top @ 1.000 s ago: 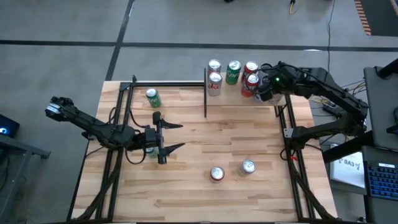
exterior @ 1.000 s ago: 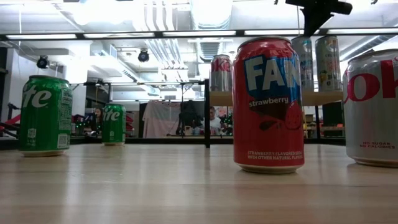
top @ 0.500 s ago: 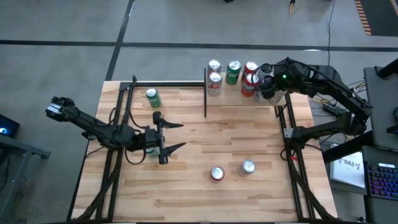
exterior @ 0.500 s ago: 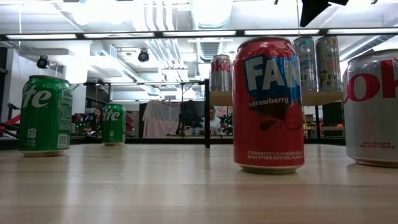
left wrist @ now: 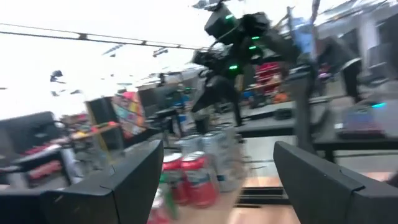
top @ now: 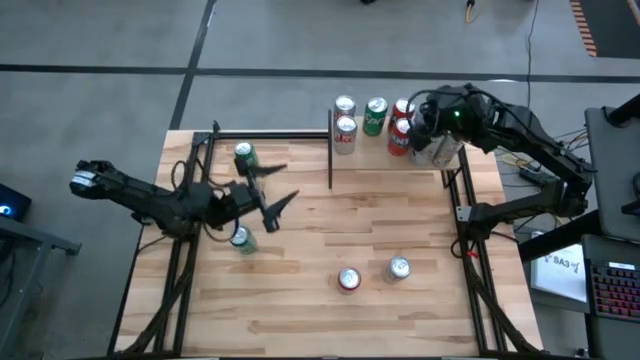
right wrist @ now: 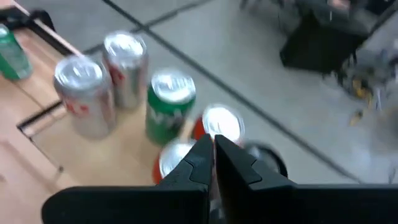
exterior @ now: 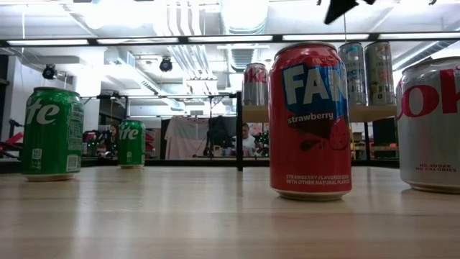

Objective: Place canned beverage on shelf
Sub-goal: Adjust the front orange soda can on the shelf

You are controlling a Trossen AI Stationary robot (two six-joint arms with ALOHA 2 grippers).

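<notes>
The shelf (top: 375, 152), a small light-wood board edged by thin black posts, is our landmark at the far edge of the butcher-block table (top: 400, 320), and we count seven cans on it. On its side toward the left arm are two silver cans (top: 345, 128), one behind the other. Beside them is a green can (top: 376, 115), and beyond that two red cans (top: 401, 128), one of them partly hidden by the right arm. The right gripper (right wrist: 213, 155) hangs directly above the red cans beside the two tall silver cans at the shelf's outer end; its fingers are pressed together and hold nothing. The left gripper (top: 275, 190) is well clear of the shelf, over the table on the far side of the black post that marks the shelf's inner end, its fingers (left wrist: 134, 180) spread wide with nothing between them. Off the shelf, four cans stand on the table: one green Sprite can (top: 245, 157) near the far edge, level with the shelf, another green can (top: 241, 240) just under the left arm, and, toward the near edge from the shelf, a red strawberry Fanta can (exterior: 310, 119) next to a silver can (top: 398, 268).
</notes>
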